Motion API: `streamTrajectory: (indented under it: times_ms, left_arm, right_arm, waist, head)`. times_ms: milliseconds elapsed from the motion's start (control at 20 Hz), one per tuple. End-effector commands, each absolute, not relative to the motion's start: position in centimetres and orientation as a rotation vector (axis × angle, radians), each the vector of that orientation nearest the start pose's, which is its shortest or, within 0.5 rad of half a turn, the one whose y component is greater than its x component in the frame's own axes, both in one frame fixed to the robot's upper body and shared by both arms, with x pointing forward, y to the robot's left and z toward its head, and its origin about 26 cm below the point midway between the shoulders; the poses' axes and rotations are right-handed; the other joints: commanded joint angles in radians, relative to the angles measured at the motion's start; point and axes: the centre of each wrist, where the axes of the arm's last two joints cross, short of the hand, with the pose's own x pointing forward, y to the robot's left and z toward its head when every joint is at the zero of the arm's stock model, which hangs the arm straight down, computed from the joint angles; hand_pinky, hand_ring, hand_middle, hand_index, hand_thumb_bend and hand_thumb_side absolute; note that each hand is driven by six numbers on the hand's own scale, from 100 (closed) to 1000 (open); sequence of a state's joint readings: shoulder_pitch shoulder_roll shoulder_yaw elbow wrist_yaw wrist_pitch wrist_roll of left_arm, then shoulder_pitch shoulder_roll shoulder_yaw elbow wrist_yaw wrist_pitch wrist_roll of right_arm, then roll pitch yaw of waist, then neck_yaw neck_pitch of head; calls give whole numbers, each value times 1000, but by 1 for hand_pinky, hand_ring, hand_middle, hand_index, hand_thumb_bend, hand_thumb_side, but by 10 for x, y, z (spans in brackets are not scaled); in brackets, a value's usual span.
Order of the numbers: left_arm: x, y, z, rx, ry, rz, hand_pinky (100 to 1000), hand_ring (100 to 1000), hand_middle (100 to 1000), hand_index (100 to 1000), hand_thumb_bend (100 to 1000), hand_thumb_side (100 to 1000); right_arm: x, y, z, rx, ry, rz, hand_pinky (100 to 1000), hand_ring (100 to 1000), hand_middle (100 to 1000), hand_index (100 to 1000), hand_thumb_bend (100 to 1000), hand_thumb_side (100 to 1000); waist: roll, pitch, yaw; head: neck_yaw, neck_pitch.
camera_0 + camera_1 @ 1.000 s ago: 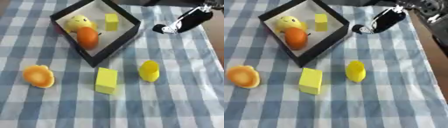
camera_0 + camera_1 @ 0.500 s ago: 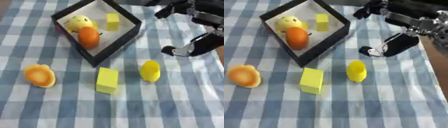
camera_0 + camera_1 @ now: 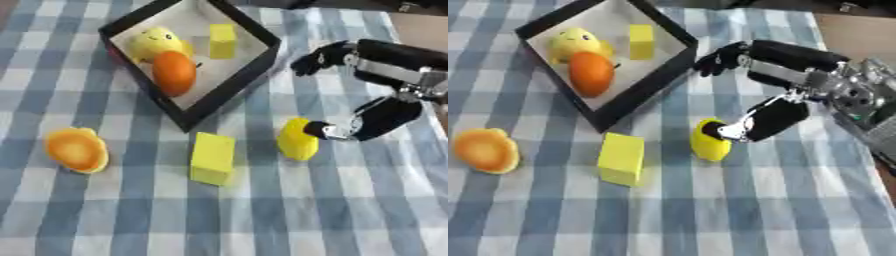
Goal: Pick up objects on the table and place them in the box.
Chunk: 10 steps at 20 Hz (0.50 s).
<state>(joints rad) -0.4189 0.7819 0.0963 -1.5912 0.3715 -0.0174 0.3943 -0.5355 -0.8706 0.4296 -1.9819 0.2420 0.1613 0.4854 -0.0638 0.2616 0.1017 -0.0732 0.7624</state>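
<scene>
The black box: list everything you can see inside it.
Inside the black box lie a yellow duck-like toy, an orange oval and a small yellow block. Anything under them is hidden.

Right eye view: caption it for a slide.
Robot's right hand reaches the yellow cup beside the black box.

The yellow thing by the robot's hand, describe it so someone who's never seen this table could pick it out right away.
Start at the black box on the checked cloth and look just off its near right corner. There lies a small rounded yellow object, with the right hand reaching to its right side. The yellow block to its left has flat faces, and the orange piece lies far left.
</scene>
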Motion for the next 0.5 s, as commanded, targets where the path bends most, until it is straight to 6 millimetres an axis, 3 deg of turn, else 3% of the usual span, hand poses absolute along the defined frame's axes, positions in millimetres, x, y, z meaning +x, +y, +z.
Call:
streamTrajectory:
  times_ms: [50,500]
  left_arm:
    - [340,397,248,588,-2131,65,755,784,846,899,841,580]
    - [339,394,242,572,-2125,83,754,784,846,900,841,580]
  right_arm:
    - [298,-233,242,-409,-1584,1697,873,840,797,916,410,442]
    - [295,-232,225,-395,-1469,1691,878,847,805,922,424,448]
  waist:
    - [6,-15,3]
    - [7,-9,8]
  head:
    - [-8,-3]
    - [-19,-9]
